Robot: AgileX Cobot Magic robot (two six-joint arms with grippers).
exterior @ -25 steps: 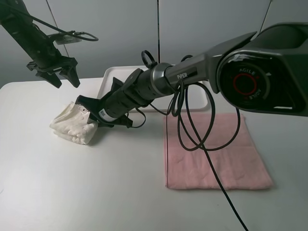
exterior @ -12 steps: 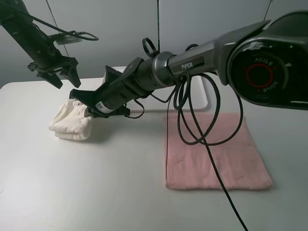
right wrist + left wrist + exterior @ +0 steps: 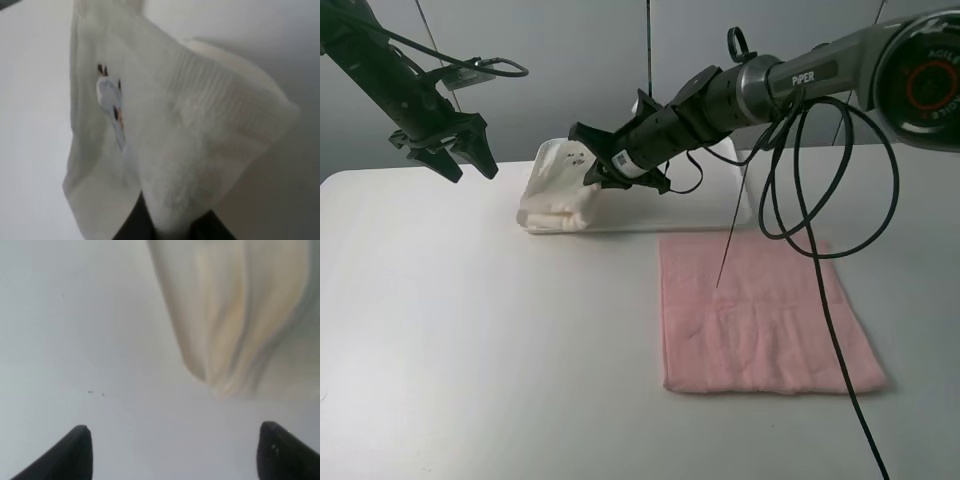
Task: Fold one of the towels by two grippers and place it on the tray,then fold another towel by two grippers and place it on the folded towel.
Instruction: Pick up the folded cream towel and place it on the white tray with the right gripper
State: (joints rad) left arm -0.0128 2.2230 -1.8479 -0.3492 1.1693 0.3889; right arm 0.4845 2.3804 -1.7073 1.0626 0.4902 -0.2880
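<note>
The folded cream towel (image 3: 552, 196) hangs as a thick bundle from my right gripper (image 3: 588, 163), which reaches across the middle and is shut on its upper edge. The bundle's lower part is over the left end of the white tray (image 3: 712, 205); whether it rests there I cannot tell. In the right wrist view the cream towel (image 3: 190, 135) fills the frame above my right gripper (image 3: 170, 231). My left gripper (image 3: 470, 165) hovers open above the table at the far left, apart from the towel. Its wrist view shows the left gripper (image 3: 175, 455) and the blurred cream towel (image 3: 235, 315). The pink towel (image 3: 760, 310) lies flat.
The pink towel lies on the white table (image 3: 480, 350) at the front right, just in front of the tray. Black cables (image 3: 820, 200) loop down from the right arm over the tray's right end and across the pink towel.
My right gripper has lifted the cream towel off the table at the left and carried it back and to the right, over the tray's left end. The left gripper has barely moved.
</note>
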